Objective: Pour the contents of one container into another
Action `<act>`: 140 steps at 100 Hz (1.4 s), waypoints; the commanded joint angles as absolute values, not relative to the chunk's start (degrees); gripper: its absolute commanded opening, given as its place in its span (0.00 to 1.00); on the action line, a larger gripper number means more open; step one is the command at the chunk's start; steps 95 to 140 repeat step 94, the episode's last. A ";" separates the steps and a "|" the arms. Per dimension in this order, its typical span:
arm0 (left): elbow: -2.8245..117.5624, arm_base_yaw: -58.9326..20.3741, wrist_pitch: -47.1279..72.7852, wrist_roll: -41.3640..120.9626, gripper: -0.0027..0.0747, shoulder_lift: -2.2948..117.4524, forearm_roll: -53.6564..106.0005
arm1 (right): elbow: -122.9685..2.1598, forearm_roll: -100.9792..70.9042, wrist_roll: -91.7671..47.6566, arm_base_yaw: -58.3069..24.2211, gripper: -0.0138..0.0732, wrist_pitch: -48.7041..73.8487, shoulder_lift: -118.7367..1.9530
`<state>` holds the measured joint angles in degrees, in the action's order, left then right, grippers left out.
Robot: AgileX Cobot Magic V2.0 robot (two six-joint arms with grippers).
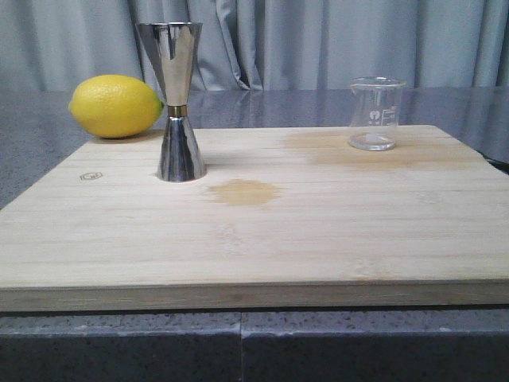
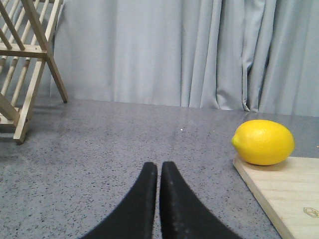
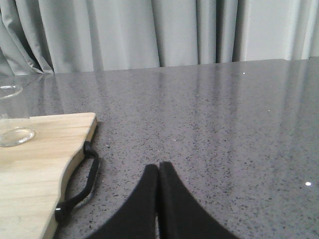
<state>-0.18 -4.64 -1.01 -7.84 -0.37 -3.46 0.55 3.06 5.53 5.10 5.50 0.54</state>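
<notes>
Both tools are pinched together on nothing: the left tool hangs over bare tabletop, and so does the right tool. Outward from the right one, the wooden board shows at mid-left of its wrist frame, with the beaker at that far left edge. In the front view the beaker stands upright at upper right and the jigger upright at upper left beside a lemon, well apart. So the right arm looks nearer the beaker.

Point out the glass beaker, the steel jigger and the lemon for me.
glass beaker (image 1: 374,111), front view, on its clear side wall.
steel jigger (image 1: 180,150), front view, on its lower cone.
lemon (image 1: 115,106), front view, on the middle of its yellow skin.
</notes>
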 commanded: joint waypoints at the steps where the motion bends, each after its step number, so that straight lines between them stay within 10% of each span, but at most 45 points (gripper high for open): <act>1: -1.83 -5.07 -5.15 -8.44 0.01 -1.59 -3.40 | 1.21 2.94 4.95 5.36 0.08 0.82 1.24; 140: -1.83 -5.07 -5.15 -8.44 0.01 -1.59 -3.40 | 1.21 3.65 4.95 5.36 0.08 0.92 1.53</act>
